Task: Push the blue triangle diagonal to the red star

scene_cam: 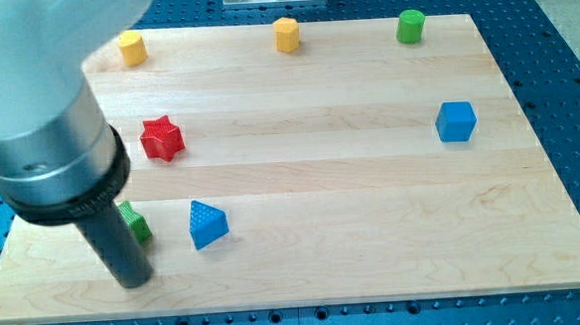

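My tip (134, 282) rests on the wooden board (374, 248) close to its bottom edge, at about eight o'clock from the blue triangle (208, 225) and near it but not touching. I carry no gripper, only this plain rod, so nothing here opens, closes or pinches; the rod is simply free of every block. The blue triangle lies toward the view's bottom left, at roughly five o'clock from the red star (161, 138), so I judge it already sits somewhat diagonal to the star, though with a fair gap between them. From where my tip stands, a push toward one or two o'clock would probably carry the triangle up and rightward, which seems why I am placed low and left of it. A green block (136, 225), partly hidden behind my rod, sits just beside it at twelve o'clock; its shape I cannot make out. A yellow block (132, 48), an orange block (285, 34) and a green cylinder (411, 26) line the top edge, and a blue cube (456, 121) stands well apart at the right. There are no containers on the board.
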